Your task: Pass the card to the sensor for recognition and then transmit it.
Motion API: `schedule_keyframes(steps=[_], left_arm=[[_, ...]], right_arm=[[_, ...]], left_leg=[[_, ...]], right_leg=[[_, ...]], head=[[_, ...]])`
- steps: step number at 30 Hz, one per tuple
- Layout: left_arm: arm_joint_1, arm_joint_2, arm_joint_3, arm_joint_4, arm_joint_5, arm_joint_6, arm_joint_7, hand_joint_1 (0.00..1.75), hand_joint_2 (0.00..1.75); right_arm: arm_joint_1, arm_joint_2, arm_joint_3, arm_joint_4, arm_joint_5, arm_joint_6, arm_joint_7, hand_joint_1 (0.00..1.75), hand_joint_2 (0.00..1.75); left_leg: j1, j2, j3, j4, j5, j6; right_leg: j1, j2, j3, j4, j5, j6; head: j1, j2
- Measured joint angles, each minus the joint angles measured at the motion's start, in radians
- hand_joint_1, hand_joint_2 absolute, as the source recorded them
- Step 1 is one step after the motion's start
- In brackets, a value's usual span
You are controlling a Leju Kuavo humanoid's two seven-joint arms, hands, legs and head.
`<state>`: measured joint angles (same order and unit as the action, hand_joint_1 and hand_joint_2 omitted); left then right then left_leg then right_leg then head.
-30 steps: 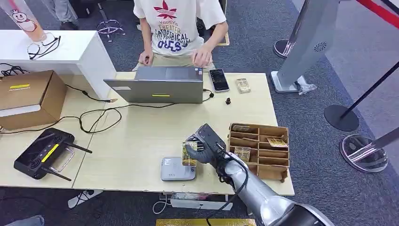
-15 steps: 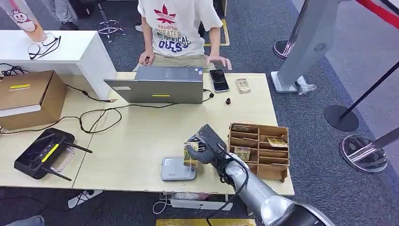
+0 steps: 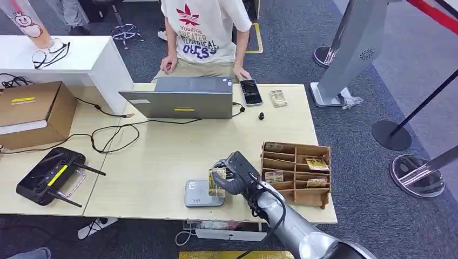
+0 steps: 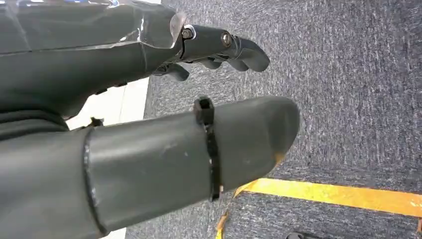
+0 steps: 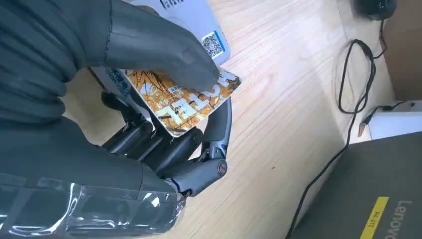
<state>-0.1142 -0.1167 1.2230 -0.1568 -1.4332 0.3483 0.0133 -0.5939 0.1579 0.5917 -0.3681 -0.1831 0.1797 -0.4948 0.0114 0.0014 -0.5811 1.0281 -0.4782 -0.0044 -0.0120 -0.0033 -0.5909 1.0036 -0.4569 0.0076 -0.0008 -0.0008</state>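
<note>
One card [image 5: 186, 102] | right hand [image 3: 237, 172] pinches | thumb hides part

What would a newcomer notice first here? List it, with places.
The right hand holds a gold patterned card over the small grey sensor at the table's near edge. Beside it to the right stands a brown tray with more cards. Across the table, a person sits behind a grey laptop.

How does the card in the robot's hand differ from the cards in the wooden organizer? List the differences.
The held card is pinched by the right hand above the grey sensor; the organizer cards lie untouched in compartments. The held card is fairly flat; those lean in their slots. Both show yellowish printing.
</note>
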Motion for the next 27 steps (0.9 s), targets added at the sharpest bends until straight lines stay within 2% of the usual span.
schedule_keyframes(steps=[20, 27], left_arm=[[-0.001, 0.000, 0.000, 0.000, 0.003, -0.002, -0.003, 0.00, 0.00], [0.000, 0.000, 0.000, 0.000, 0.003, -0.006, 0.000, 0.00, 0.00]], right_arm=[[0.013, 0.004, 0.000, -0.013, 0.003, 0.016, 0.005, 1.75, 1.75], [0.020, 0.004, -0.005, -0.026, -0.005, 0.016, -0.019, 1.75, 1.75]], left_leg=[[0.000, 0.000, 0.001, 0.000, 0.000, 0.000], [0.000, 0.000, 0.001, 0.000, 0.000, 0.000]], right_leg=[[0.000, 0.000, 0.002, 0.000, 0.000, 0.000], [0.000, 0.000, 0.001, 0.000, 0.000, 0.000]], head=[[0.000, 0.000], [0.000, 0.000]])
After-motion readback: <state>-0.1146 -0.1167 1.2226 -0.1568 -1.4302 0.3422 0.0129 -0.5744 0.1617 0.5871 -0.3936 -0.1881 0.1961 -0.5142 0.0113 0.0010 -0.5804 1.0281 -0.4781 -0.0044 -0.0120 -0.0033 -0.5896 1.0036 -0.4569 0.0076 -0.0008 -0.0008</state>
